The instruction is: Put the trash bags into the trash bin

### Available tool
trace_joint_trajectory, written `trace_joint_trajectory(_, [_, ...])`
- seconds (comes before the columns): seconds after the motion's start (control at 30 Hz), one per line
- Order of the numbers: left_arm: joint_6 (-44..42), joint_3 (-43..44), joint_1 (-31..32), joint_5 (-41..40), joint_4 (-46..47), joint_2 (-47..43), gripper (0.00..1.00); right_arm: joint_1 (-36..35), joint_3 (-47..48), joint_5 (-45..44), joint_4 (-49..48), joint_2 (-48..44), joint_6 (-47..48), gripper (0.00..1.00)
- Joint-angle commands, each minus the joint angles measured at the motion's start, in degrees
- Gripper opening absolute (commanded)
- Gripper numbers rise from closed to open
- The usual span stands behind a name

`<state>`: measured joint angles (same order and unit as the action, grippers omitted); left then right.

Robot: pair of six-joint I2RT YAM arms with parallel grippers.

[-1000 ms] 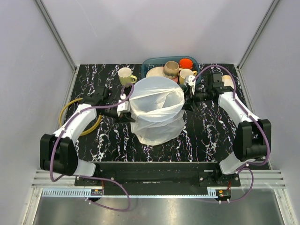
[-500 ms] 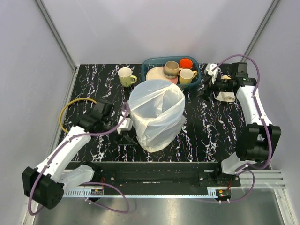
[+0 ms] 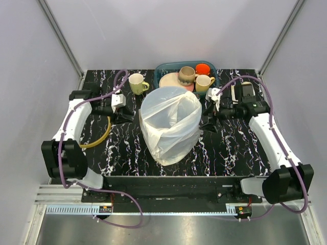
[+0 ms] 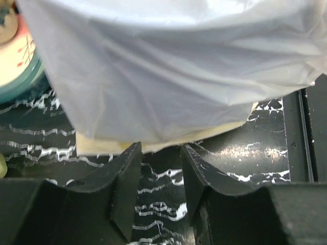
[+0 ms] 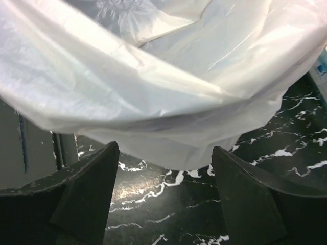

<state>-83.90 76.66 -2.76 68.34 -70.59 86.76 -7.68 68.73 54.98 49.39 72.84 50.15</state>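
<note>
Centrally on the tabletop [image 3: 230, 148] we see the large sack [image 3: 170, 122] draped open, seemingly lining the hidden trash bin. Left end effector [image 3: 126, 116] at nine o'clock, right end effector [image 3: 208, 122] at three, both parted, empty.

Bright, even; wrist cams perhaps soft.

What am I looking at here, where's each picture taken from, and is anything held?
Two robot arms are bolted to a black marbled table. The wide picture looks down from above; the close-ups come from a camera on each wrist, showing its own gripper. A big white bag stands in the middle. Behind it are a basket of mugs, a lone mug, and at left a yellow ring. The left gripper and right gripper are open beside the bag, holding nothing.
</note>
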Motion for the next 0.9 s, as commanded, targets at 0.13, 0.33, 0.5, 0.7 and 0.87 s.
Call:
trace_joint_trajectory(0.13, [10.26,-5.47,11.63,-0.56,19.53,-5.28,0.42,-1.63,2.46,0.21,-8.86,7.66,-5.33,0.76])
trace_joint_trajectory(0.33, [10.31,-13.46,19.72,-1.72,19.43,-12.56,0.42,-1.81,6.23,0.48,-13.0,12.06,-2.09,0.71])
trace_joint_trajectory(0.5, [18.23,-19.09,25.0,-2.15,25.05,-17.93,0.42,-1.9,7.03,0.39,-13.0,14.43,7.31,0.73])
trace_joint_trajectory(0.7, [11.5,-18.58,17.37,-0.06,13.74,-20.49,0.45,2.39,8.97,-3.48,-5.71,13.48,17.87,0.86])
trace_joint_trajectory(0.87, [2.16,-9.62,6.49,0.74,1.86,-17.07,0.61,7.33,13.88,-2.25,5.26,12.33,22.27,0.94])
